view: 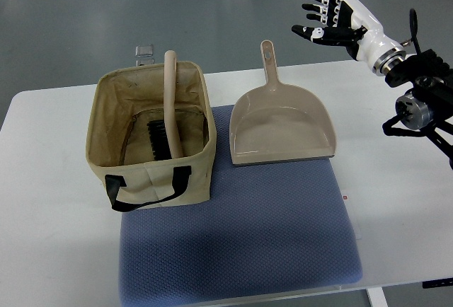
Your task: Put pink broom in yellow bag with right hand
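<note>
1. Top view: the pink broom (pixel 170 102) stands inside the yellow bag (pixel 152 141), bristles down on the bag floor, its handle leaning against the far rim and poking up past it. I judge the placing itself done; what is left for me is to clear away without snagging anything.

2. To do that well, I should keep my right hand (pixel 333 20) high and away from the handle tip at the bag's 12 o'clock, since a knock there could tip the soft bag over. The dustpan (pixel 282 126) lies just beside the bag at its 3 o'clock, on the blue mat (pixel 241 250), so I should not sweep low across it either.

3. Pose: my right hand hovers at about 1 o'clock from the dustpan, well apart from the bag and above the far edge of the white table (pixel 396 180). My fingers are spread and extended toward 9 o'clock, thumb lowest, holding nothing. The forearm runs back to the picture's right edge.

4. My left arm does not show.
</note>
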Tool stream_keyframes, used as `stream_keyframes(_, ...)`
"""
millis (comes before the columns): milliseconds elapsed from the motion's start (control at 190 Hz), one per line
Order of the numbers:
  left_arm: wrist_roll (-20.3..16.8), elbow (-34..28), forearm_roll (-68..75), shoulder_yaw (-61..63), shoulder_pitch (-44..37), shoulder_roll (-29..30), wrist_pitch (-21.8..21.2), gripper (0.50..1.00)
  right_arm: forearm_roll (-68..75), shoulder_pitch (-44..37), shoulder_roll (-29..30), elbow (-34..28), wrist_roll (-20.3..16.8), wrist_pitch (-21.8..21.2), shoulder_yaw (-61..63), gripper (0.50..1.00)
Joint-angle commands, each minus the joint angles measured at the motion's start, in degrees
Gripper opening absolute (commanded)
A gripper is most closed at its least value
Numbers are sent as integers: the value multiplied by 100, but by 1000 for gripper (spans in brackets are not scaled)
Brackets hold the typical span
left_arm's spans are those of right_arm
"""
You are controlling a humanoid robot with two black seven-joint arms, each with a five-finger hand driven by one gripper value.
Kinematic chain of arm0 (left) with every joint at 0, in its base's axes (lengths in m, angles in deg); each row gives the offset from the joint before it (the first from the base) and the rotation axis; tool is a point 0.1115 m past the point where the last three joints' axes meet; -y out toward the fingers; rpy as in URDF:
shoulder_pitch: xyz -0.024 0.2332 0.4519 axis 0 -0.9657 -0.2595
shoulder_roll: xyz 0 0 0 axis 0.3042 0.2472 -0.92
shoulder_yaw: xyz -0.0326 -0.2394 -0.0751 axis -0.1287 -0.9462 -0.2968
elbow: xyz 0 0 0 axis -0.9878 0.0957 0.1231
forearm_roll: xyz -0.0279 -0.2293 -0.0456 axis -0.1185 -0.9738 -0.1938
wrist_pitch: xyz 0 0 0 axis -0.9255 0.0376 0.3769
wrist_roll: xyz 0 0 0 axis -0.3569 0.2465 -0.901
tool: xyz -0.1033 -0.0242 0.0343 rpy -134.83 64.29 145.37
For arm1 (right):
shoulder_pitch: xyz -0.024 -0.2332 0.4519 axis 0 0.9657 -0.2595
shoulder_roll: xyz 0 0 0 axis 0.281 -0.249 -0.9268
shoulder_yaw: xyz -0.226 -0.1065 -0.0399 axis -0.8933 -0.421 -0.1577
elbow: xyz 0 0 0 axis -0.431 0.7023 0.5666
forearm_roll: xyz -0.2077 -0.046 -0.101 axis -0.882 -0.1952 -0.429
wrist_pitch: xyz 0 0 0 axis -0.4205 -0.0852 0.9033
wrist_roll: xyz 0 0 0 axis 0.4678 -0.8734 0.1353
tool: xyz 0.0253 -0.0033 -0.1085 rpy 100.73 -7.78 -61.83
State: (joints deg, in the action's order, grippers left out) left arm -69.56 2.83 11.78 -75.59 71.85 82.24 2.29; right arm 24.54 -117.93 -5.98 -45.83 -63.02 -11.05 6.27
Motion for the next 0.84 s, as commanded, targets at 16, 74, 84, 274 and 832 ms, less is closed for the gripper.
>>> stream_keyframes(16,0,0,0,2,0,0,0,1000,896,232,88,17,9,9,296,911)
stream_keyframes(74,0,0,0,-7,0,0,0,1000,1168,329,141,17,9,9,402,919)
stream_keyframes(84,0,0,0,2,0,0,0,1000,1203,355,150,26,9,9,419,921)
stream_keyframes(274,0,0,0,2,0,0,0,1000,1300,795,563,140,62,18,815,930)
stream_keyframes(832,0,0,0,2,0,0,0,1000,1115,1533,1222,201,70,18,2072,930)
